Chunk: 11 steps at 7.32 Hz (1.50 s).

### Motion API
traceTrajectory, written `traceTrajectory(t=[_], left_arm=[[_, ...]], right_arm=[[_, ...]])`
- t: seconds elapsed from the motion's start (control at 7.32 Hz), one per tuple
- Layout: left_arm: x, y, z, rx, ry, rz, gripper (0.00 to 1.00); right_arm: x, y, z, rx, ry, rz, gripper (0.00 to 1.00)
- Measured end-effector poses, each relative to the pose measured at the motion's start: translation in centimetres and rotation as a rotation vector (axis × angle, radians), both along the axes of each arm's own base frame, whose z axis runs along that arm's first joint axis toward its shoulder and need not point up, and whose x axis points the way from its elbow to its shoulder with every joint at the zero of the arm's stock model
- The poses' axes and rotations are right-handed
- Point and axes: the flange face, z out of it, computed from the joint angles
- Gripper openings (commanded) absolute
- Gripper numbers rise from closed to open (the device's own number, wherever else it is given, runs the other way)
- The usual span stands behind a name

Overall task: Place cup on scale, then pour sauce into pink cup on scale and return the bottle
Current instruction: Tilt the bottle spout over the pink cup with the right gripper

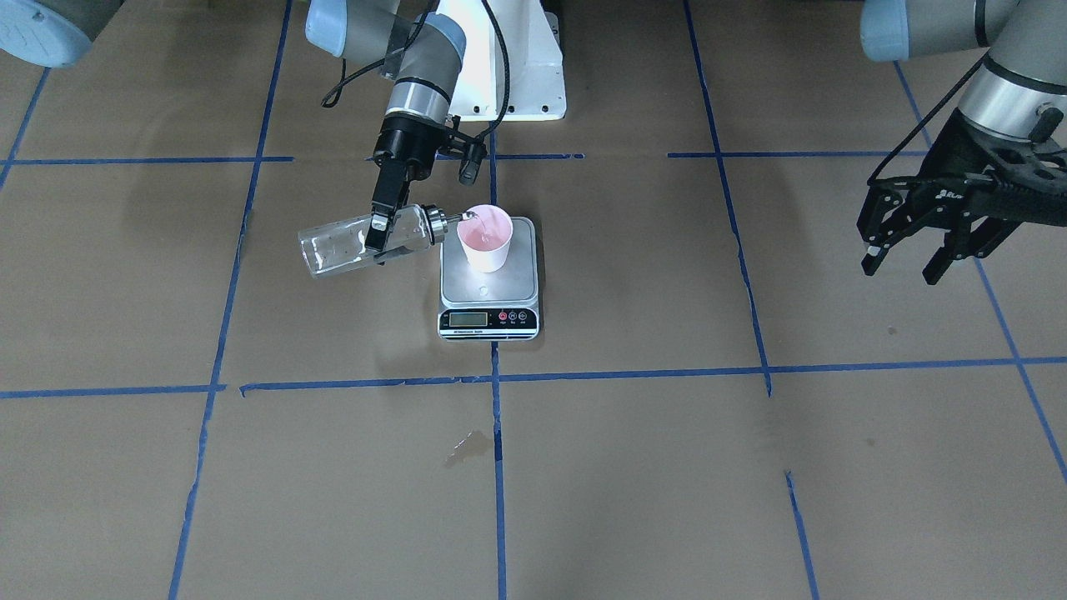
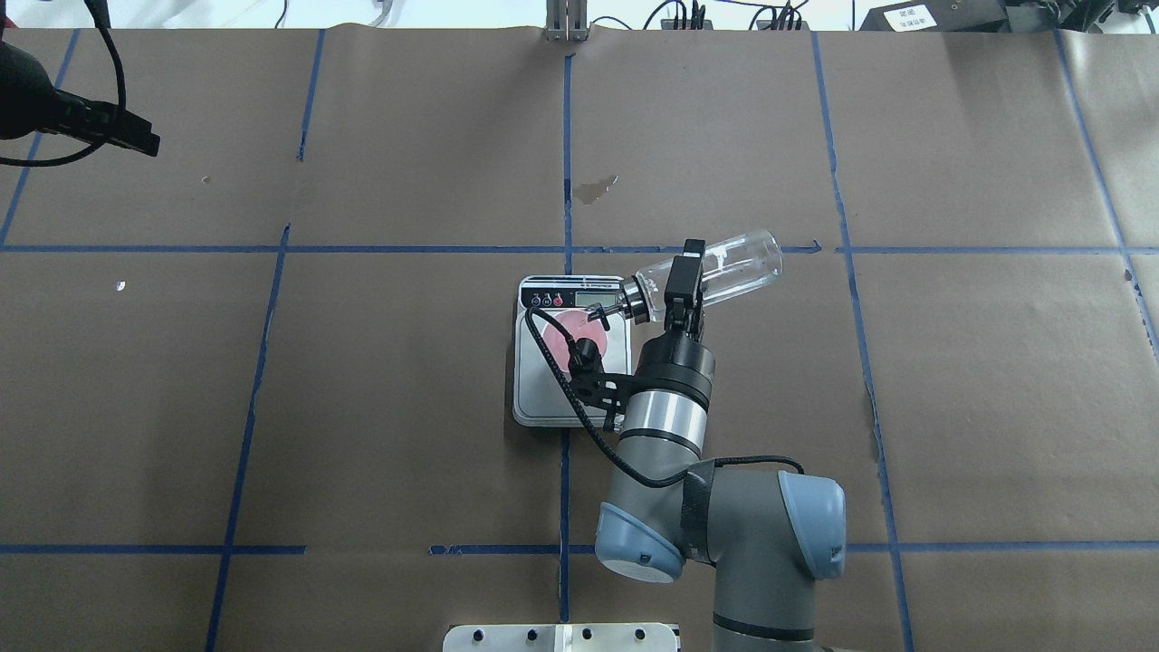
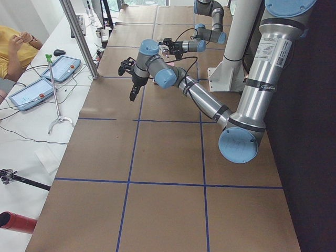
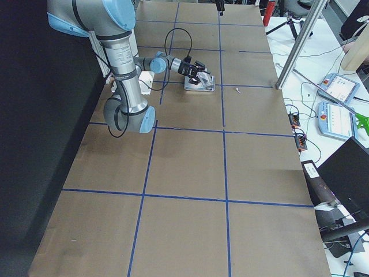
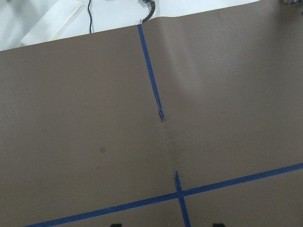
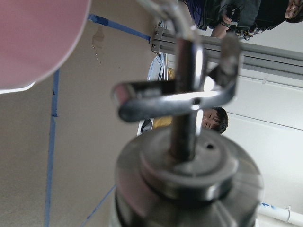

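The pink cup [image 1: 486, 237] stands upright on the platform of the white scale [image 1: 488, 290]. My right gripper [image 1: 379, 242] is shut on the clear glass bottle [image 1: 333, 247], which is tilted almost level, base away from the cup. Its metal pourer cap [image 1: 440, 223] points into the cup's rim. The glass shows droplets, and I cannot tell how much sauce is inside. The overhead view shows the same: bottle [image 2: 738, 263], cup [image 2: 566, 328], scale [image 2: 541, 398]. The right wrist view shows the pourer [image 6: 184, 156] close up and the cup's rim [image 6: 33, 38]. My left gripper [image 1: 902, 268] hangs open and empty far to the side.
Brown paper with blue tape lines [image 1: 496, 377] covers the table. A small stain [image 1: 467, 447] lies on the paper in front of the scale. The robot's white base [image 1: 517, 75] stands behind the scale. An operator [image 3: 13, 47] and tablets [image 3: 60, 68] are beyond the table's edge.
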Motion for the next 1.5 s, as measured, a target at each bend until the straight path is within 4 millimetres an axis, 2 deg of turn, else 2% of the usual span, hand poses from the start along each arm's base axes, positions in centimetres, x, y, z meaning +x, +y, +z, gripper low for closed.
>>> traceTrajectory(t=[0.68, 1.5], left_arm=[[0.0, 0.02, -0.01, -0.004, 0.002, -0.002, 0.71], [0.06, 0.05, -0.03, -0.005, 0.003, -0.001, 0.71]], right_arm=[[0.31, -0.11, 0.13, 0.01, 0.171, -0.021, 0.0], [1.01, -0.46, -0.36, 0.011, 0.163, -0.017, 0.0]])
